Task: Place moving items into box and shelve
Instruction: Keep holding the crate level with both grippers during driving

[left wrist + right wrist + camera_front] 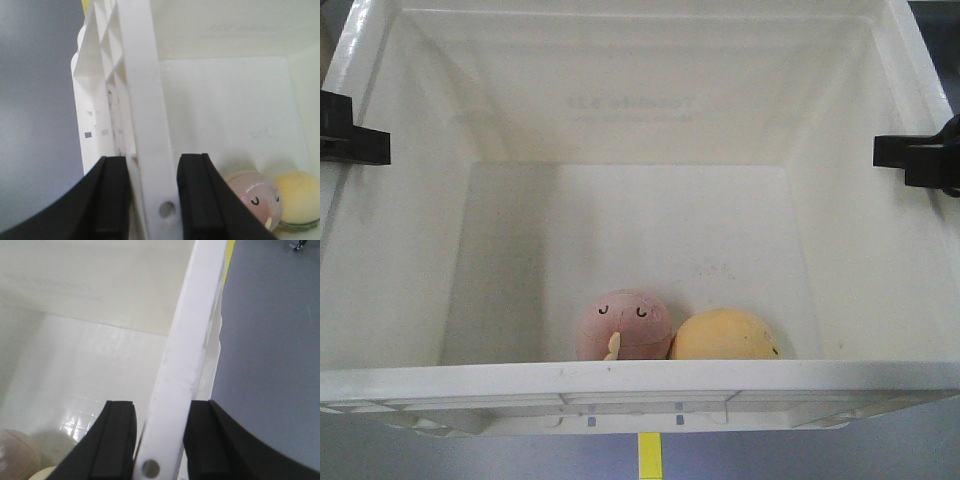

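While the box point(640, 382) is filling the front view with its open top toward the camera, the left hand point(154, 197) is clamping its left rim, one black finger outside the wall and one inside. The right hand point(159, 440) is gripping the right rim the same way, its fingers pressing on either face of the white wall.

Both balls are lying on the box bottom against the near wall, touching each other. The pink ball point(623, 325) is sitting on the left, its closed-eye face and small yellow nub turning toward the camera. The yellow ball point(725, 337) is resting on its right. They are lying low inside, well below both hands and closer to the near wall than either grip. From the left wrist, the pink ball is showing just past the inner finger, with the yellow one beyond it.

Grey floor point(270, 365) is showing outside the box, and a yellow strip point(650, 457) is running beneath the near rim.
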Robot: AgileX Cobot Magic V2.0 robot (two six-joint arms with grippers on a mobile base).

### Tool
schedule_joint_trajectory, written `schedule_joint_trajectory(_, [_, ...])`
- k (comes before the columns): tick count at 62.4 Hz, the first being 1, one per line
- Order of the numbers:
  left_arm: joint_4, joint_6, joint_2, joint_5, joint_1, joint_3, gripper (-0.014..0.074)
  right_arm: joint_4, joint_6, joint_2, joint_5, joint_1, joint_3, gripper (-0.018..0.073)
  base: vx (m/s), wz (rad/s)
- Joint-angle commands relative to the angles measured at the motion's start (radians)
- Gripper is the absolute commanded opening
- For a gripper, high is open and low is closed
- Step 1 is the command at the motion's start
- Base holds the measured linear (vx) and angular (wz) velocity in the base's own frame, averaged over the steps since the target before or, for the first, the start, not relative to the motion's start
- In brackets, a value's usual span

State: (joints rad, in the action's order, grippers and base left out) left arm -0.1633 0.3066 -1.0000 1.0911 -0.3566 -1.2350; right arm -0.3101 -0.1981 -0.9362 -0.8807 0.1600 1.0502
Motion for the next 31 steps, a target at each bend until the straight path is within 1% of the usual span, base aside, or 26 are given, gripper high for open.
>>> schedule_joint_trajectory(1, [-0.029,-0.012,0.024,-0.147,-0.003,-0.052,-0.0003,-0.032,-0.026,0.021,0.121,-0.001,0.046,-0.0006,0.01,0.23])
schedule_joint_trajectory(31, [-0.029,-0.012,0.024,-0.147,-0.003,-0.052,-0.0003,-0.032,-0.026,0.021,0.121,-0.001,0.046,-0.0006,0.07,0.1])
